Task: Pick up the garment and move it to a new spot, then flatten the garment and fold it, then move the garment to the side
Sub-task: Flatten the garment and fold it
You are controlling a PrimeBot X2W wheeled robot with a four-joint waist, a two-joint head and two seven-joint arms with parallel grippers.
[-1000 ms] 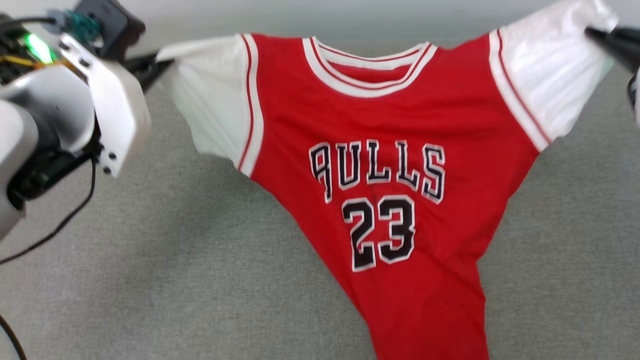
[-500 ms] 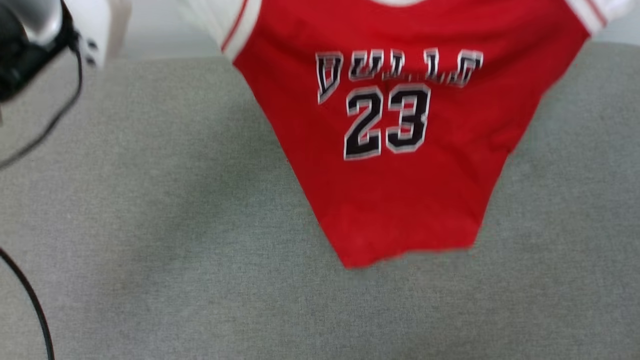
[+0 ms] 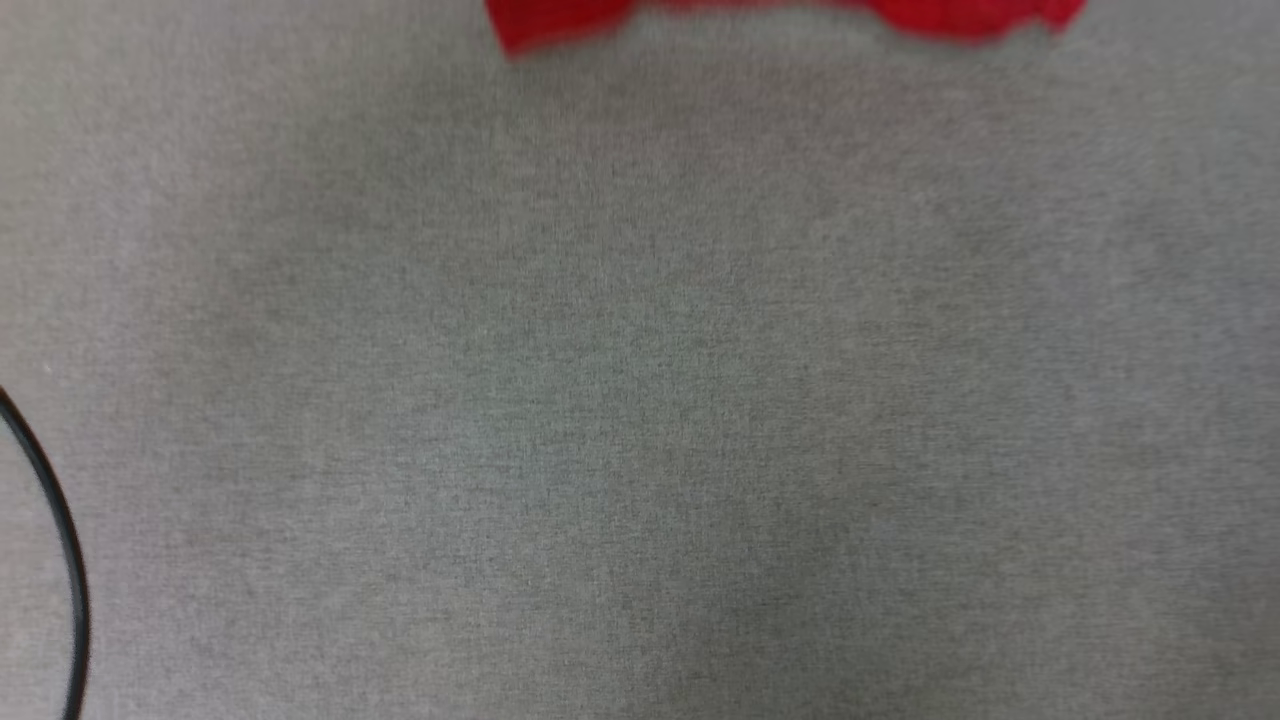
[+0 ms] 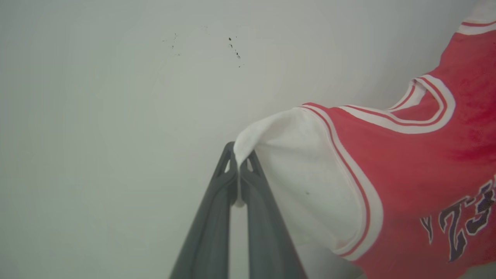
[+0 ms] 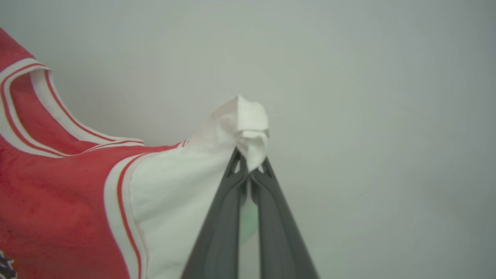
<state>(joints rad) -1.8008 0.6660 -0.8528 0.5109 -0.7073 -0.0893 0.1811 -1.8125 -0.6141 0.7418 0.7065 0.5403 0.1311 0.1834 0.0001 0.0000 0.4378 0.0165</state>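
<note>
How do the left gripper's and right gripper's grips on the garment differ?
The left gripper pinches a thin edge of its white sleeve; the right gripper grips a bunched wad that pokes past its tips. In their wrist views the garment hangs right of the left gripper, left of the right gripper. Both are shut on white sleeves.

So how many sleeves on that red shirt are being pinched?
2. One white sleeve is clamped in the left end effector; the other sleeve is in the right end effector. Neither is hidden.
</note>
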